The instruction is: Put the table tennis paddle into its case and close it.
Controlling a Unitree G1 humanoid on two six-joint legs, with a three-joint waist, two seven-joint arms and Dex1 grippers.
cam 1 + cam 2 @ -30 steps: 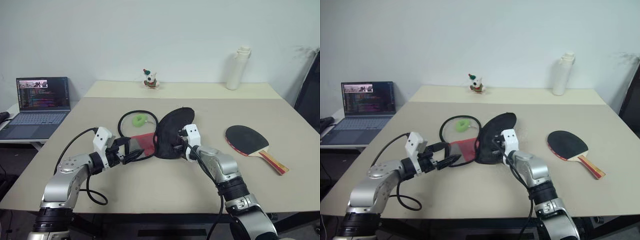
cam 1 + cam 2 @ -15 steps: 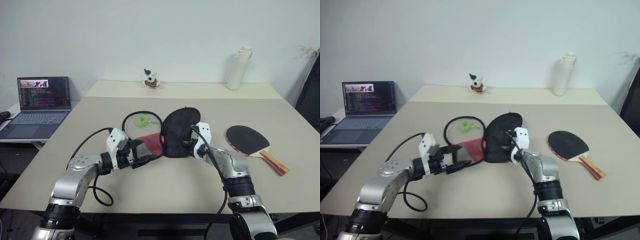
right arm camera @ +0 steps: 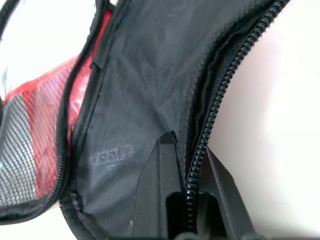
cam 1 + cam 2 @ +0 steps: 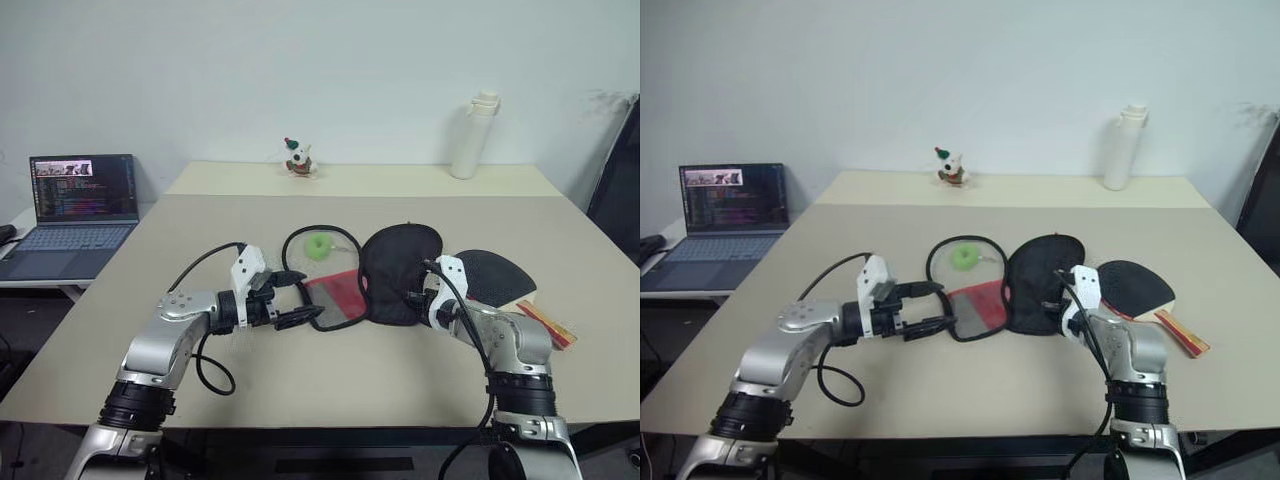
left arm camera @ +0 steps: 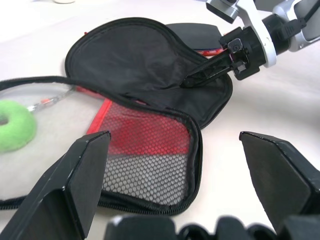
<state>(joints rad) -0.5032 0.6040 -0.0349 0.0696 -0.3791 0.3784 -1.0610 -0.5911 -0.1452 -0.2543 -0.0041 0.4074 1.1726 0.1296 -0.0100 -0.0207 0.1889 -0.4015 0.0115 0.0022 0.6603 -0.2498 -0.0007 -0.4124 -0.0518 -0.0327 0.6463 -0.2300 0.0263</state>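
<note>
A beige counter (image 4: 330, 385) set against a pale wall carries the whole scene, with a second, lighter surface behind it. Nearest on the left, the left tool (image 4: 296, 298) is held with its fingers spread wide and empty, just at the nine o'clock edge of the case (image 4: 375, 290), nothing between its pads (image 5: 87, 170). On the right, the right tool (image 4: 420, 297) is clamped on the zipper rim of the case's black flap, the teeth of the zipper caught between its fingers (image 3: 162, 190). The case is seen lying open: the red mesh half flat on the counter, the black half lifted toward three o'clock.

The table tennis paddle (image 4: 500, 280) lies on the counter at three o'clock from the case, partly hidden behind the raised flap and the right arm; its blade is turned toward the case and its handle runs out toward four o'clock, so the long axis is roughly in line with the case's opening. The right arm is judged the nearer to it, yet it is occupied by the flap.

A small green ring (image 4: 317, 246) rests under the case's clear window at eleven o'clock. Farther back stand a small figurine (image 4: 297, 158) and a white bottle (image 4: 472, 137); a laptop (image 4: 72, 210) is seen off at nine o'clock.
</note>
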